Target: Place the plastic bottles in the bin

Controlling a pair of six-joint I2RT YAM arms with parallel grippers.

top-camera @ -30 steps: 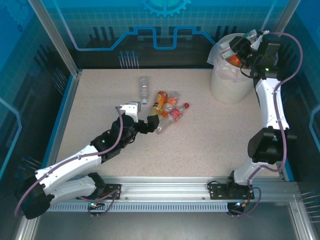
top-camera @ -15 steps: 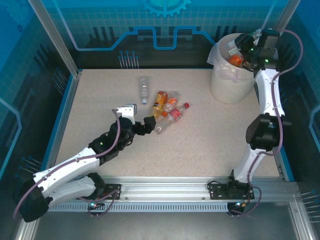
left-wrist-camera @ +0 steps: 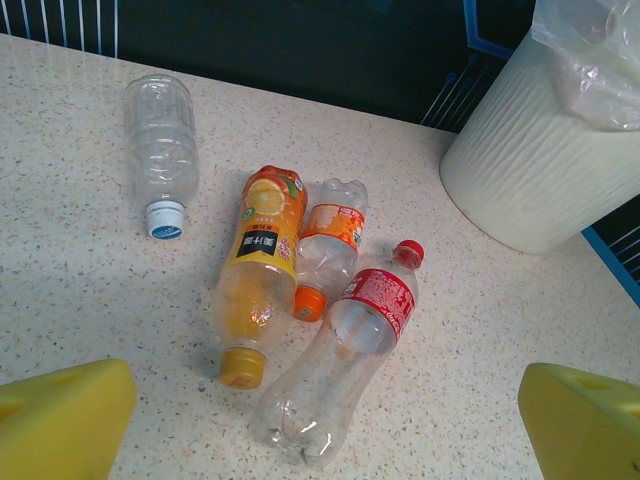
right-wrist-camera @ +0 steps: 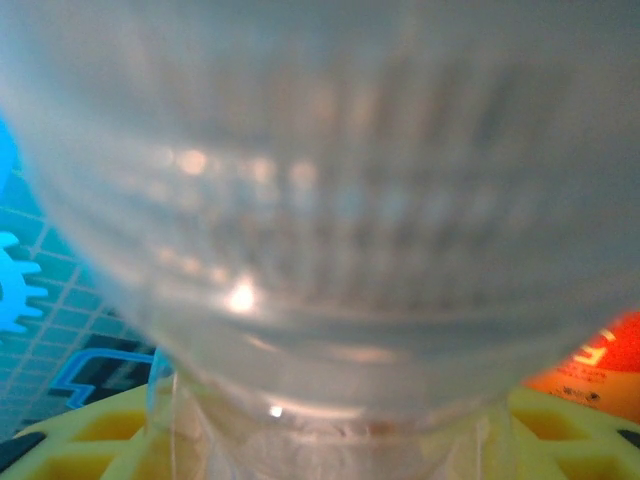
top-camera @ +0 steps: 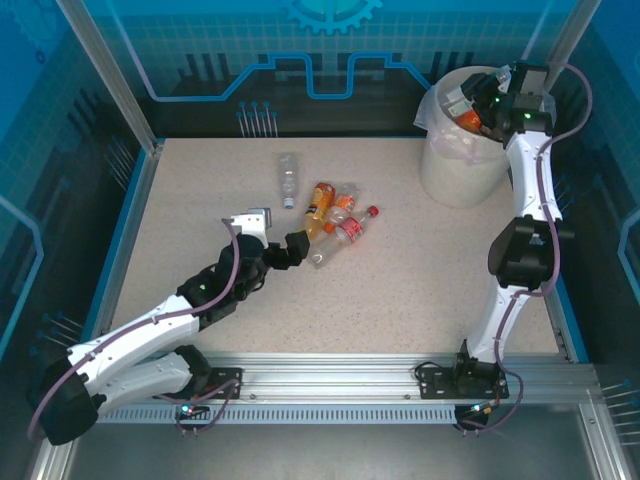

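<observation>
Four bottles (left-wrist-camera: 330, 370) lie on the table (left-wrist-camera: 500, 330) — left fingers (left-wrist-camera: 60, 420) spread beside them. Right fingers (right-wrist-camera: 90, 435) pinch a clear bottle (right-wrist-camera: 320, 200) over the bin (top-camera: 455, 180).

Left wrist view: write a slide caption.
Four clear plastic bottles lie on a speckled table near a ribbed cream-white bin.

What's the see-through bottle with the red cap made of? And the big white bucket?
The red-capped bottle looks like thin clear plastic: the table shows through it, and it is shiny. The bucket looks like matte cream plastic with fine ridges, though I can't be sure.
</observation>
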